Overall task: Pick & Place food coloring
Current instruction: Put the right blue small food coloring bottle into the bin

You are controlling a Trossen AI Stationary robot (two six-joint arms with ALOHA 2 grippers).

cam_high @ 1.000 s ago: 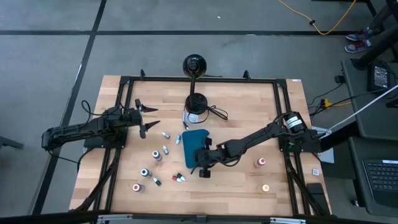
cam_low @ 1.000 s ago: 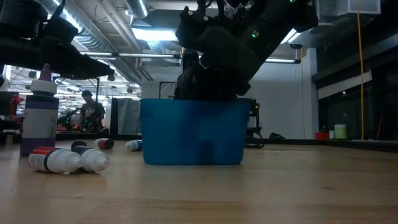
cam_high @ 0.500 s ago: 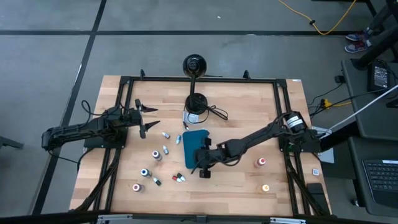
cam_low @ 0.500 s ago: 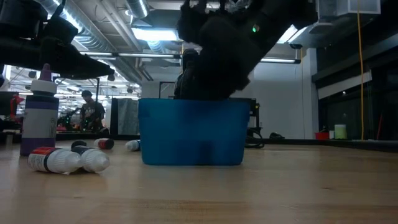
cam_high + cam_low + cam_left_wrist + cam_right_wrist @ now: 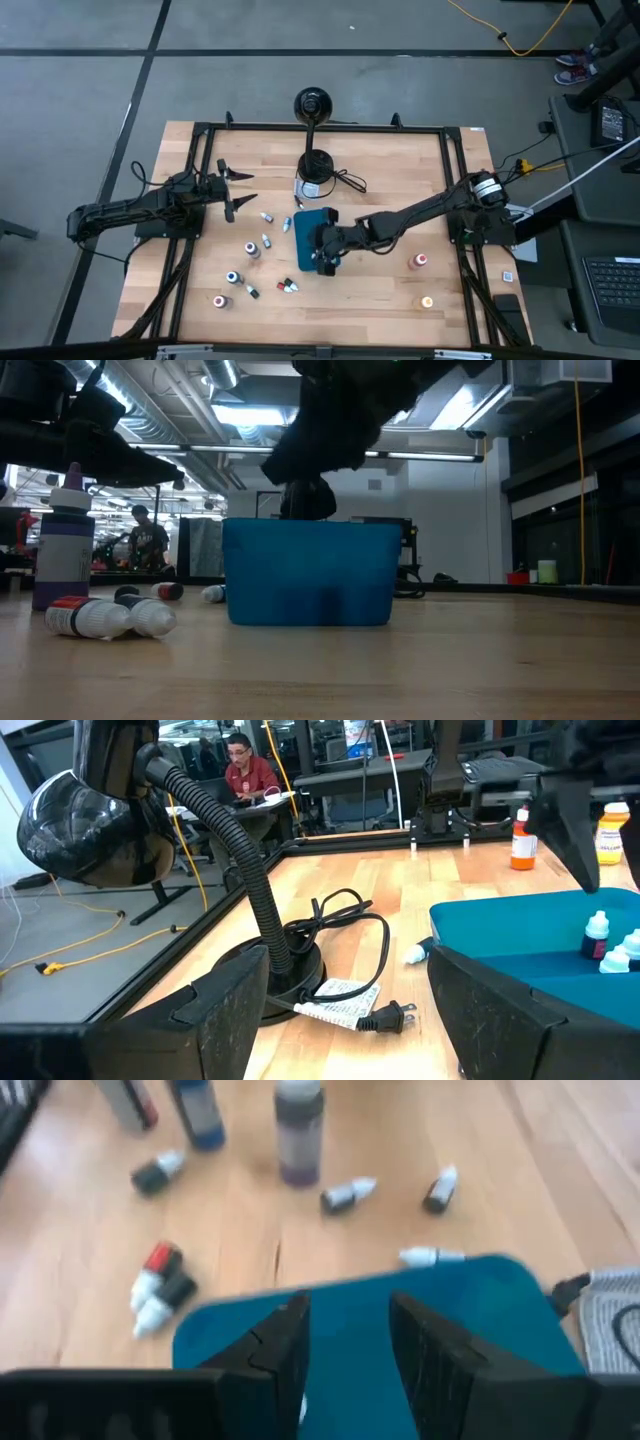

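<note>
The teal tray point(image 5: 308, 232) sits mid-table and holds at least three small white-capped bottles point(image 5: 597, 934). Several more food coloring bottles lie or stand on the wood to its left point(image 5: 265, 240), among them a white-tipped pair point(image 5: 288, 287), one red and one black, near the tray's near corner. Two others stand to the right point(image 5: 420, 261). My right gripper point(image 5: 322, 258) hovers open over the tray point(image 5: 460, 1310), its fingers point(image 5: 285, 1345) slanting down toward the table's left with nothing between them. My left gripper point(image 5: 236, 190) waits open near the table's left side, facing the tray point(image 5: 520, 935).
A black gooseneck lamp stands on its base point(image 5: 315, 165) at the far side, with its cord and plug point(image 5: 345, 1005) lying on the wood near the tray. A taller purple bottle point(image 5: 62, 550) stands on the left. People sit in the room beyond the table.
My right gripper has risen out of the teal tray and shifted slightly from the tray's near edge toward its middle. It now hangs above the rim. The tray and the bottles on the table have stayed where they were.
</note>
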